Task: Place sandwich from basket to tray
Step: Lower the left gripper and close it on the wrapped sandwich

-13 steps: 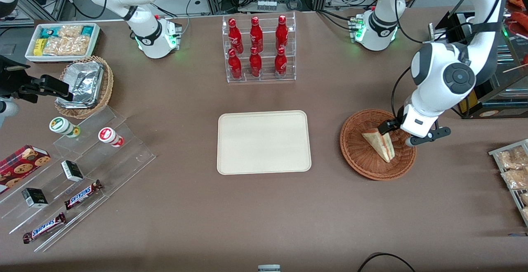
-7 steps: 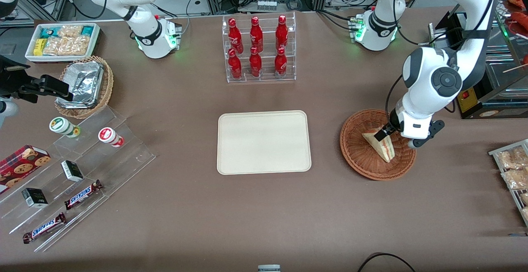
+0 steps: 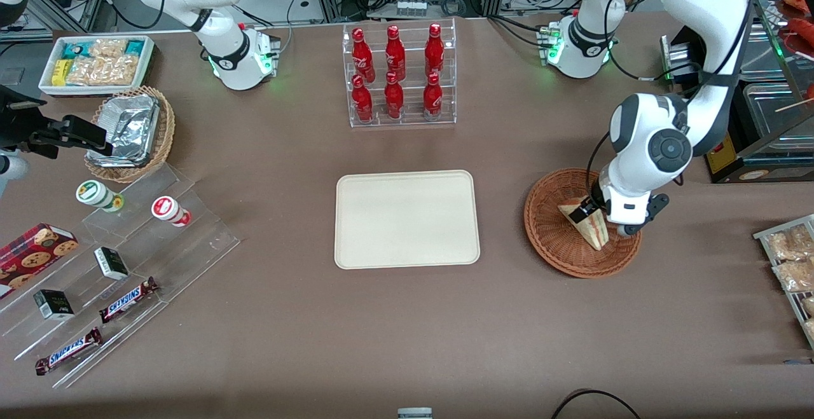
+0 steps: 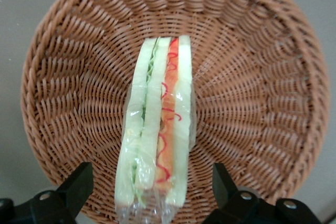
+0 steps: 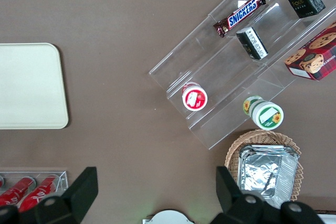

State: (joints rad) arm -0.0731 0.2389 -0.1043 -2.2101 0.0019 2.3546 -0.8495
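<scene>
The sandwich point(image 3: 594, 233), a plastic-wrapped wedge of white bread with red and green filling, stands on edge in the round reddish-brown wicker basket point(image 3: 552, 241). My gripper point(image 3: 596, 218) is above the basket, open, with its fingers not yet down beside the sandwich. In the left wrist view the gripper point(image 4: 151, 187) is above the wedge and both fingertips point(image 4: 79, 186) stand clear of the wrap. The cream tray point(image 3: 407, 219) lies flat and bare at the table's middle, beside the basket point(image 4: 252, 77) toward the parked arm's end.
A clear rack of red bottles point(image 3: 399, 75) stands farther from the front camera than the tray. Clear stepped shelves with candy bars and cups point(image 3: 114, 266), a tan basket of foil containers point(image 3: 130, 130) and a white snack bin point(image 3: 95, 63) lie toward the parked arm's end. Snack packets point(image 3: 792, 260) sit at the working arm's end.
The working arm has swung inward over the basket and come down, so the open gripper is now lower but still above the sandwich. The sandwich has not moved.
</scene>
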